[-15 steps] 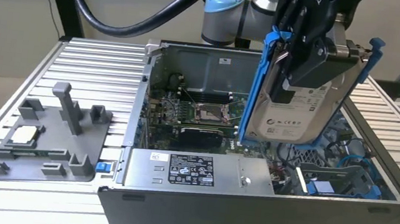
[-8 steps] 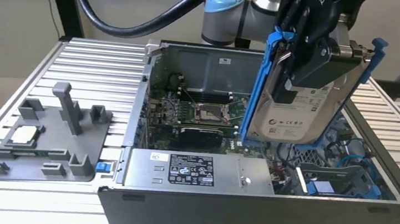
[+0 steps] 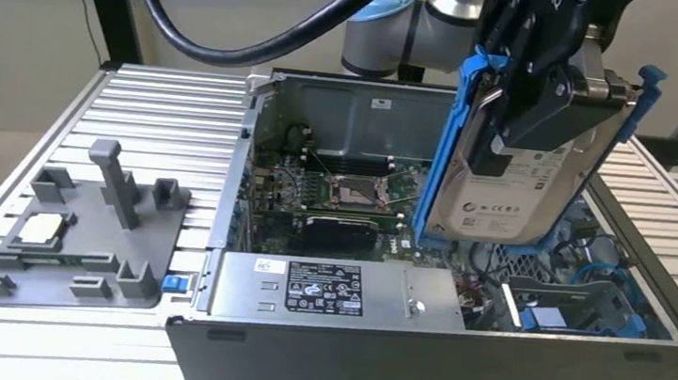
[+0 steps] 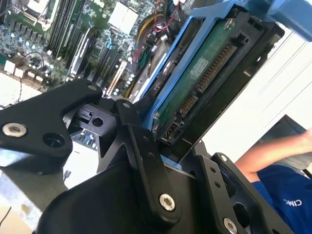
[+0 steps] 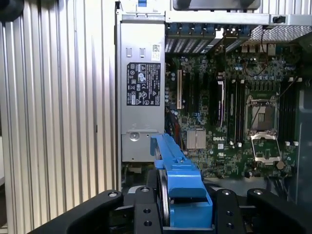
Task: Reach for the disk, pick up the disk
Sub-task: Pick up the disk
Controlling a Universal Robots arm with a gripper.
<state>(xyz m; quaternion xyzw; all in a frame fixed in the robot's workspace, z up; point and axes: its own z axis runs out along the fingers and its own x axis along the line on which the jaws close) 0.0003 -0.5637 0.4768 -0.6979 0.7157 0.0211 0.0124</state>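
Disk lifted out of the computer case.
The disk point(image 3: 519, 185) is clamped by the gripper point(image 3: 548, 99) above the open computer case point(image 3: 421, 369); pickup is judged done, and a steady hold is called for.

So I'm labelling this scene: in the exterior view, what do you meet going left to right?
Grey fixture tray holding the small processor chip → open computer case with its motherboard → the disk, held up by the gripper.

Disk point(image 3: 519, 185) in gripper point(image 3: 548, 103), above case point(image 3: 421, 369)
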